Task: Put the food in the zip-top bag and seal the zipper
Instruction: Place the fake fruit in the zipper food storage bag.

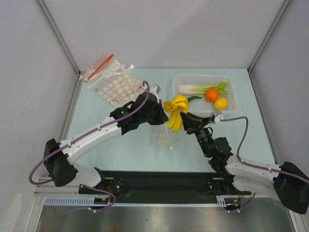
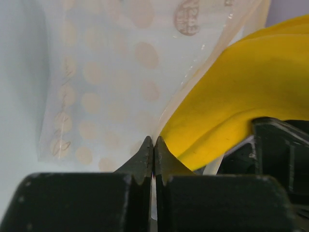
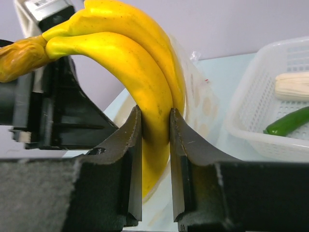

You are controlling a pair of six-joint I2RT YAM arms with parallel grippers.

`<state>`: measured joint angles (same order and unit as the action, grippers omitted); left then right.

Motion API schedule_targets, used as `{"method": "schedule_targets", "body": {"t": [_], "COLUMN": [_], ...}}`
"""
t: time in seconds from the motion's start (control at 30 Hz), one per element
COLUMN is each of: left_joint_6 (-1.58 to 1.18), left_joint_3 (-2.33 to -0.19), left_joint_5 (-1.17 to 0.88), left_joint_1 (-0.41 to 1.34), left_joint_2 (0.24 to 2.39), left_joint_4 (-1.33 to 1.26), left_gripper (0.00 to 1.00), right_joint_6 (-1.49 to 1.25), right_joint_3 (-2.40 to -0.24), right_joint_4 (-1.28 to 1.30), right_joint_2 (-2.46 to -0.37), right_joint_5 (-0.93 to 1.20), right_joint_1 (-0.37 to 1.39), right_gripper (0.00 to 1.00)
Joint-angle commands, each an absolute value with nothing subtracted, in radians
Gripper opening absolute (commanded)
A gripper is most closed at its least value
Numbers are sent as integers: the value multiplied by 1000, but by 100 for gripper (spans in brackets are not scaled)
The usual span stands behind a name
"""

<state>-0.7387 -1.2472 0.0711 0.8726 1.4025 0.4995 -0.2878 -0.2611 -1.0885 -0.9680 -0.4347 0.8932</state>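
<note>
A bunch of yellow bananas (image 1: 175,113) hangs at the middle of the table, its lower end in the mouth of the see-through dotted zip-top bag (image 1: 163,138). My right gripper (image 3: 155,121) is shut on one banana (image 3: 145,77). My left gripper (image 2: 153,145) is shut on the bag's (image 2: 120,87) mouth edge, right beside the banana (image 2: 231,96). The pale zipper (image 2: 212,53) runs along that edge. The leek (image 1: 195,89), orange (image 1: 211,95), lemon (image 1: 221,103) and dark green vegetable (image 1: 194,98) lie in the basket.
The white mesh basket (image 1: 181,79) stands at the back right, close behind the right gripper (image 1: 186,123). A heap of spare dotted bags with red strips (image 1: 113,79) lies at the back left. Grey walls close in the table on three sides.
</note>
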Motion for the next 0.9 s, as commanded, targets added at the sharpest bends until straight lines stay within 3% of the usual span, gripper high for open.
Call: {"method": "schedule_targets", "body": {"t": [0.0, 0.23, 0.33, 0.4, 0.53, 0.6, 0.67, 0.87], "left_joint_6": [-825, -893, -897, -896, -884, -876, -871, -854], "left_joint_3": [-1238, -1224, -1223, -1220, -1198, -1190, -1187, -1193], "left_joint_5": [-34, -80, -118, -139, -178, -193, -209, -238], "left_joint_1": [853, 784, 756, 752, 750, 750, 746, 738], "left_joint_2": [1328, 1284, 1276, 1270, 1264, 1272, 1278, 1281], "left_joint_4": [388, 336, 321, 310, 272, 258, 252, 247], "left_gripper": [0, 0, 0, 0, 0, 0, 0, 0], "right_joint_6": [-242, -198, -167, -155, -135, -130, -132, -143], "right_joint_3": [-258, -275, -284, -291, -325, -333, -341, -383], "right_joint_4": [-1221, -1196, -1198, -1186, -1121, -1097, -1077, -979], "right_joint_2": [-974, -989, -997, -996, -988, -991, -991, -997], "right_joint_5": [-532, -565, -554, -520, -479, -476, -476, -474], "right_joint_1": [907, 920, 933, 936, 946, 950, 953, 951], "right_gripper": [0, 0, 9, 22, 28, 35, 51, 66]}}
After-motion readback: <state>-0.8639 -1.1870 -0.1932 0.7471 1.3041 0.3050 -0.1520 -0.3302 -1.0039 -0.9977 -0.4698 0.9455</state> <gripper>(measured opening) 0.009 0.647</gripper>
